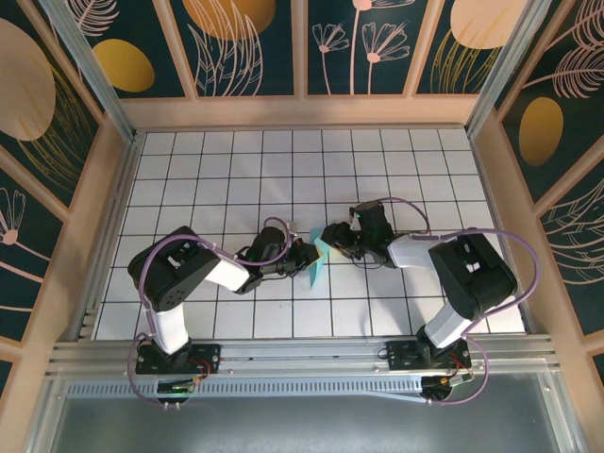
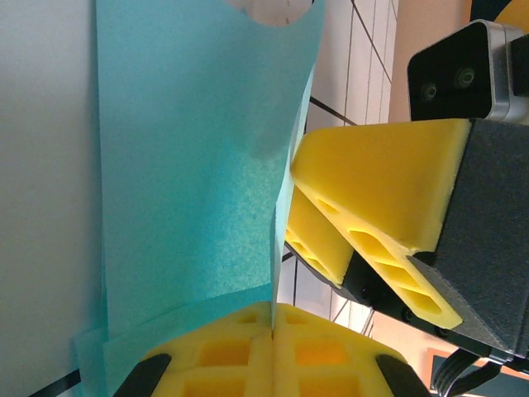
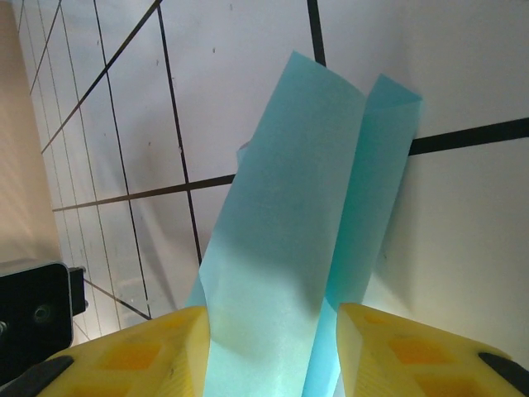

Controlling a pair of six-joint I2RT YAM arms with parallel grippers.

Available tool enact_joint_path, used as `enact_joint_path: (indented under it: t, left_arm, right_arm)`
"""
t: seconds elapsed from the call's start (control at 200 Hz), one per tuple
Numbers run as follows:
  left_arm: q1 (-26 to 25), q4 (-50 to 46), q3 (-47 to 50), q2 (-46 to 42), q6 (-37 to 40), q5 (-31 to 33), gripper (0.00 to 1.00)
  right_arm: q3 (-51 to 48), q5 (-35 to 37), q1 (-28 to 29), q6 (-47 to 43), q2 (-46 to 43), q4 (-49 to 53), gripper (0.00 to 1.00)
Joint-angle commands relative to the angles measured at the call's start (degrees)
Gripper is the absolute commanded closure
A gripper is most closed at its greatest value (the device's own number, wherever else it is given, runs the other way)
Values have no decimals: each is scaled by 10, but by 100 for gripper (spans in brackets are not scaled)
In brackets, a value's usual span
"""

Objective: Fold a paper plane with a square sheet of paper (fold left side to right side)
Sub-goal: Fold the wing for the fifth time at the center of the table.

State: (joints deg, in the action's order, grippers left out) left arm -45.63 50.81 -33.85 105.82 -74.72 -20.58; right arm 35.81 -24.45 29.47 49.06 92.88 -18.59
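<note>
The turquoise sheet of paper (image 1: pixel 317 267) is folded into long narrow layers and held up off the tiled table between the two arms. My left gripper (image 2: pixel 273 318) is shut on its edge, the thin paper (image 2: pixel 190 165) pinched in the seam between the yellow pads. My right gripper (image 3: pixel 273 331) stands open astride the paper (image 3: pixel 289 207), one yellow finger (image 3: pixel 140 356) on each side of the folded strip. In the top view the left gripper (image 1: pixel 304 260) and right gripper (image 1: pixel 332 238) meet at the paper near the table's middle.
White tiled table (image 1: pixel 236 170) with black grid lines, walled by wood-framed panels. The right gripper's yellow fingers (image 2: pixel 380 190) and wrist camera (image 2: pixel 463 74) sit very close to my left gripper. Free tiles lie behind and to both sides.
</note>
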Motion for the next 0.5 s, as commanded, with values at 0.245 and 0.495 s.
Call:
enact_joint_path:
  t: [0.245, 0.495]
  left_arm:
    - [7, 23, 4, 10, -8, 3, 100]
    - [7, 8, 6, 3, 1, 8, 88]
  right_arm:
    - [26, 8, 12, 7, 26, -8, 56]
    - [49, 34, 16, -3, 48, 54, 57]
